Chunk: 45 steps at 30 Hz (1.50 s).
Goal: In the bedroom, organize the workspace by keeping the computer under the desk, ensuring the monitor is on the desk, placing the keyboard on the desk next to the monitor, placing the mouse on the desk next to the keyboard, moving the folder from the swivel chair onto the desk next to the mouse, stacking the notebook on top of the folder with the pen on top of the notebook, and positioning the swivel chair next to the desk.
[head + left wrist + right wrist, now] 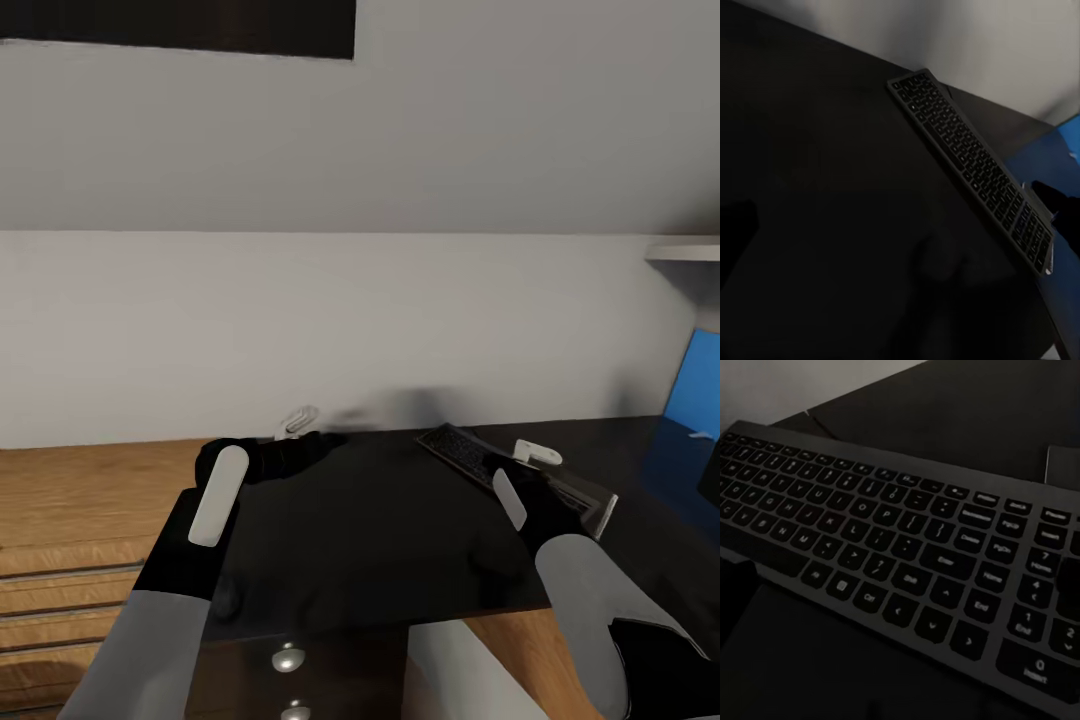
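Keyboard (470, 455) lies flat and slantwise on the black surface (370, 530) in the head view, toward its right half, with its far end angled toward the white wall (340, 330). Right tool (535, 462) sits over the keyboard's nearer end; whether its fingers are apart or together cannot be told from here. Left tool (295, 425) hangs above the surface's far left part, well apart from the keyboard, and its state cannot be told either. A bright blue shape, probably the folder (695, 385), shows at the right edge. Round silver knobs (288, 659) mark the drawer front below the near edge, and a wooden chest of drawers stands to the left.

From the left wrist, the keyboard (971, 161) runs diagonally across the dark surface (817, 187), with a strip of blue (1054, 157) beyond it and a dark arm part (1057, 202) at its numeric end.

From the right wrist, the keyboard's (892, 540) lettered keys are seen close up, its frame resting on the surface (832, 675).
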Available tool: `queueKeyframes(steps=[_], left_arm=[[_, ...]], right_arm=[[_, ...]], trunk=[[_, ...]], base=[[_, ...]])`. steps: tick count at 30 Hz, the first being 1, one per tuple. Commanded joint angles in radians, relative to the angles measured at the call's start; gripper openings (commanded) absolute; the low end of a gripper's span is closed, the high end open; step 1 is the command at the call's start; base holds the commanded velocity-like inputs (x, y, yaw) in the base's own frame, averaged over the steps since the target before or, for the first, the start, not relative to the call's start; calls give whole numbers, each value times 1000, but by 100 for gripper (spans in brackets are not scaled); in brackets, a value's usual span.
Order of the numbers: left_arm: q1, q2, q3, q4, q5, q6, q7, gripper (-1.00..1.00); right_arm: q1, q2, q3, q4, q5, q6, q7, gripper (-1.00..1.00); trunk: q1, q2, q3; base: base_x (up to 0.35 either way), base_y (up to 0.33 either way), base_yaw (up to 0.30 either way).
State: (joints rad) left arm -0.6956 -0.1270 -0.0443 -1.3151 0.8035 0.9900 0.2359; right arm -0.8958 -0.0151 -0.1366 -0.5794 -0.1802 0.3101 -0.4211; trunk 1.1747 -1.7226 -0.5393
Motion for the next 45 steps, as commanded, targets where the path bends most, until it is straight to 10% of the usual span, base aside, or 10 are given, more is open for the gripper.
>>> queueKeyframes(steps=[1,14,19,24,45], left_arm=[[-1,0,0,-1,10,3,11,100],[-1,0,-21,-1,-6,2,13,100],[-1,-5,-37,14,-74,1,16,100],[-1,-27,-82,61,-216,-94,22,100],[-1,-28,-112,64,-222,-108,19,100]], right_arm=[[0,0,2,-2,-9,3,-5,100],[0,-4,1,-10,-9,-1,-8,100],[0,-3,1,-11,-9,0,-8,100],[3,-27,2,-10,-8,0,-5,100],[4,-126,8,65,-4,-62,123,100]], trunk=[[-4,7,2],[-54,98,42],[-73,133,58],[-85,154,67],[-85,154,67]], base=[[0,0,86],[0,0,19],[0,0,0],[0,0,0],[0,-87,0]])
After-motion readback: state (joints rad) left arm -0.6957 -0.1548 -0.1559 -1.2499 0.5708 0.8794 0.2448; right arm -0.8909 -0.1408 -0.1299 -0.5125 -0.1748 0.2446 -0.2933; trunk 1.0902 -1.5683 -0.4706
